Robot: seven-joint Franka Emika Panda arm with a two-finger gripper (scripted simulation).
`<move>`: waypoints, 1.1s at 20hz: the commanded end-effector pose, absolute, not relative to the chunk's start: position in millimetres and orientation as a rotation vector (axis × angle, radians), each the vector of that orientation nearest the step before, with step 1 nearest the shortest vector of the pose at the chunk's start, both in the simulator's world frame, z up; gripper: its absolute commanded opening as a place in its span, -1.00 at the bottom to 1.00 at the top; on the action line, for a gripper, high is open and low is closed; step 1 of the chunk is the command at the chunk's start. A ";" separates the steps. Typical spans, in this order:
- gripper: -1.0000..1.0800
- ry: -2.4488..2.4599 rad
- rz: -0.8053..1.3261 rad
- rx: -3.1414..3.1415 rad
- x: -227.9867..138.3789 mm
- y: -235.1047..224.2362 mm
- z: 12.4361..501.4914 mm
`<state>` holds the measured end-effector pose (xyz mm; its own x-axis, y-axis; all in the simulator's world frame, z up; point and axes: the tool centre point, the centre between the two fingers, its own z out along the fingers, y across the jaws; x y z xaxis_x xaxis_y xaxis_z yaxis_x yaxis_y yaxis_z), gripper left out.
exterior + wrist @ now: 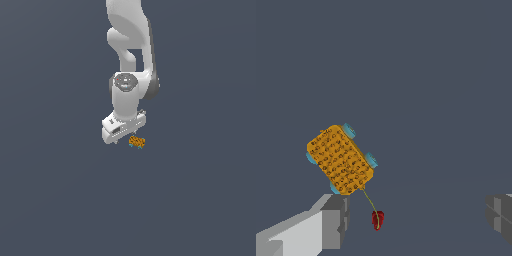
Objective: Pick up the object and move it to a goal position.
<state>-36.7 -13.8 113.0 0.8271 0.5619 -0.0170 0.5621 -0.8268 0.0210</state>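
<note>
The object is a small orange block with dark speckles and cyan-blue knobs at its corners, lying tilted on the dark grey floor. In the exterior view the object sits just below the white hand, towards that view's right. My gripper is open, its grey fingers far apart with only a tiny red piece between them. The object lies just beyond one fingertip, outside the gap. In the exterior view the gripper hangs low beside the object, and its fingertips are hard to make out.
A tiny red piece lies between the fingers, joined to the object by a thin yellowish line. The flat dark grey floor spreads all around.
</note>
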 end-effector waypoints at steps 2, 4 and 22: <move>0.92 1.086 -0.017 2.924 -44.1 -8.7 103.4; 0.92 1.181 -0.017 2.889 -48.5 -5.6 98.2; 0.92 1.784 -0.002 2.584 -79.4 18.1 67.2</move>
